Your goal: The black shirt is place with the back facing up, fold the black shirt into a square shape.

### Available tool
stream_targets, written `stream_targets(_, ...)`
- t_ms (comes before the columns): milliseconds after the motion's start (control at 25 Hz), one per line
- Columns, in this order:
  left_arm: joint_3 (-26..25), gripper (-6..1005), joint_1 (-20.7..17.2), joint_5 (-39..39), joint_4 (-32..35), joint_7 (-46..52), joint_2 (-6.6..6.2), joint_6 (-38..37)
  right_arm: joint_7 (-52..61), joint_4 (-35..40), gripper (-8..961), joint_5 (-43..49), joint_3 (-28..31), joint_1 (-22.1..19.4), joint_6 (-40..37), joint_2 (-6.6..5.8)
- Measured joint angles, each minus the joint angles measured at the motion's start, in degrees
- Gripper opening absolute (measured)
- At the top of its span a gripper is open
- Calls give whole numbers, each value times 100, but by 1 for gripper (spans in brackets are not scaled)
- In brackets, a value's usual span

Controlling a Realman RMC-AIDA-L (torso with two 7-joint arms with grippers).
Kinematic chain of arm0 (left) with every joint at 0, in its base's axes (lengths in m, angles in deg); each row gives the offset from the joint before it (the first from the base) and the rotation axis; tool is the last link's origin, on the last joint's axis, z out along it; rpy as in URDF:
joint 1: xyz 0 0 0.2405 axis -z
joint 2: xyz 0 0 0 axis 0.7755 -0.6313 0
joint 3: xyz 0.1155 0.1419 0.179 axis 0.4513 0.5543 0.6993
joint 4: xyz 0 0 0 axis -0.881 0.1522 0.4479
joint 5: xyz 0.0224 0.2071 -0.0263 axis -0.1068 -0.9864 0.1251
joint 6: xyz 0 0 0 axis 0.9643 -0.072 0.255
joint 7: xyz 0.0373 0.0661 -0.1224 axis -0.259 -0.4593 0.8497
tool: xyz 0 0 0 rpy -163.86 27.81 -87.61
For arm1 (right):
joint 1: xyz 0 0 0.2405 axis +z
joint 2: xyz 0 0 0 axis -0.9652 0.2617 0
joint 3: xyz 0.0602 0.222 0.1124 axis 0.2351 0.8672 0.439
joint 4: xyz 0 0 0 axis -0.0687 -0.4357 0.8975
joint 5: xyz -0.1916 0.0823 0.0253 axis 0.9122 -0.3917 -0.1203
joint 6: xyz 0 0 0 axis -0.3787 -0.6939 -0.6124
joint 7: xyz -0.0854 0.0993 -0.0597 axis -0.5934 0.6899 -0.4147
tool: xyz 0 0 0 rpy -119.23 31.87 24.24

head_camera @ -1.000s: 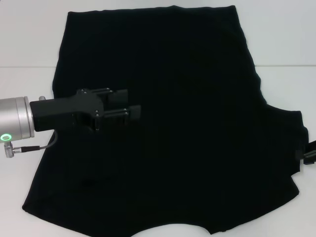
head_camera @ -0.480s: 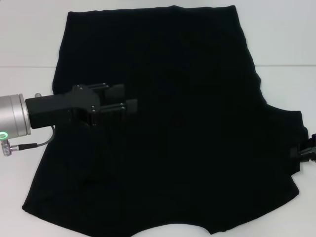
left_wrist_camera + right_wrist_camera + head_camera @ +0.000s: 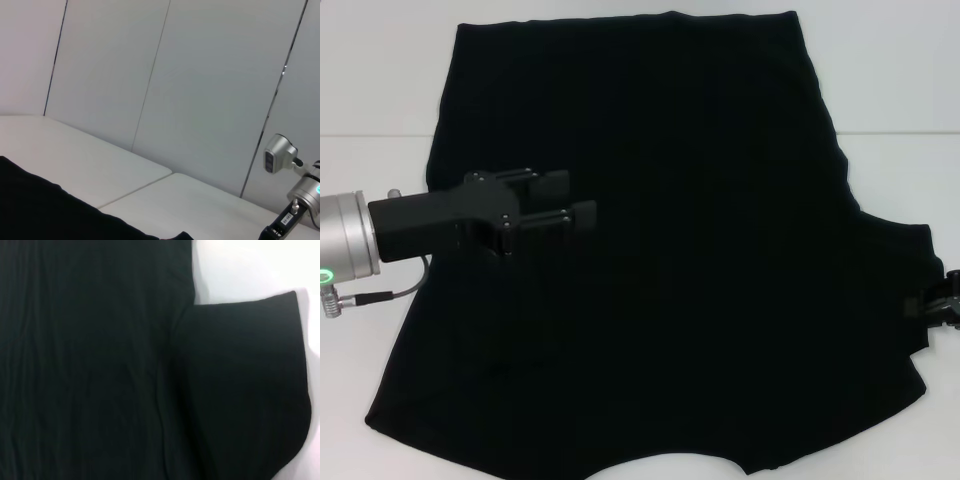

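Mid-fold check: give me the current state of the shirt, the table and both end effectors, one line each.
Large plain black fabric T-shirt: spread flat, right sleeve out, a fold visible where it meets the body.
Left end effector: above the shirt's left part, fingers apart, holding nothing.
Right end effector: at the right sleeve's edge.
White table: bearing the shirt.

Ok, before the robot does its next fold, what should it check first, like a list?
1. Black shirt spread flat on the white table: ok, mostly smooth.
2. Lettering hidden, back up: ok, only plain black shows.
3. Left claw above the shirt's left part: ok.
4. Left claw holding cloth: no.
5. Right claw at the shirt's right sleeve edge: ok, but only its tip shows.
6. Right sleeve lying flat: ok in the right wrist view.
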Motion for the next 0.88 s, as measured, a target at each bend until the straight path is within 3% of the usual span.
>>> stream_targets(520,0,661,-56,142,12,-8,-5,0,-64,15,194,0,-81,11,4,51)
stream_targets(720,0,660,-55,148,11,-15,-3,0,-47,22,3,0,-86,11,0,57)
stream_targets(880,0,660,-53,149,6,-15,-8,0,-34,46,6,-8,-57,-26,-16,32)
